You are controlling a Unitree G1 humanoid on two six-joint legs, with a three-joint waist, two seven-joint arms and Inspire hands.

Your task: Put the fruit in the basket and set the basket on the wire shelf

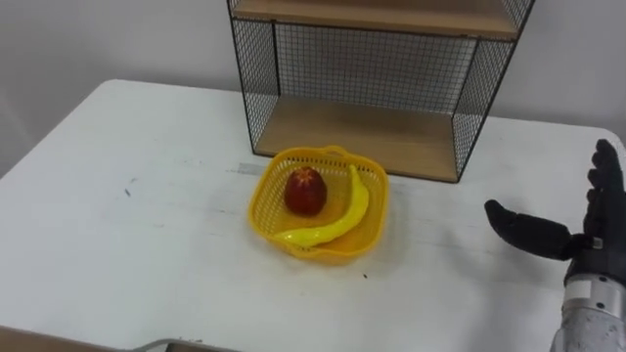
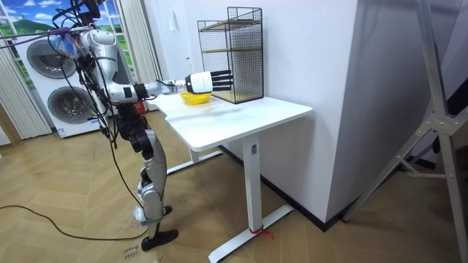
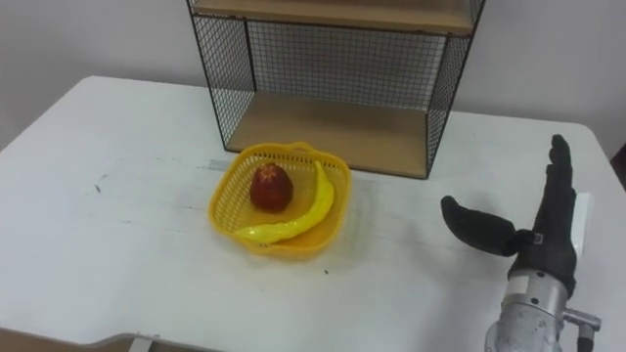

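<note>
Fruit is already in; what is left is the lift onto the shelf. Right hand (image 1: 597, 235) hovers over the table (image 1: 117, 225), well to the right of the basket (image 1: 262, 186). Its fingers (image 1: 608, 166) are straight and spread wide with the thumb out toward the basket, holding nothing. In the room view the robot stands at the table's end with that arm stretched over the top.

Risks, as a judgement:
- The basket is shallow and looks like light plastic, so a one-sided grab at the right rim probably tips it. The apple (image 1: 306, 191) could then roll out and the banana (image 1: 347, 210) slide off.
- The banana's near tip lies up on the rim, so it is likely to go first.
- A sideways push before the fingers close may skid the basket on the smooth table.
- The wire shelf (image 1: 362, 68) sits right behind the basket. A low lift could catch the front edge of the bottom board, a high one the board above, and a bump may shove the shelf back.

Look: yellow lattice basket, squarish with rounded corners, sitting flat on the table just in front of the shelf's lowest opening. The red apple sits left of centre. The yellow banana curves along the right and near sides.
</note>
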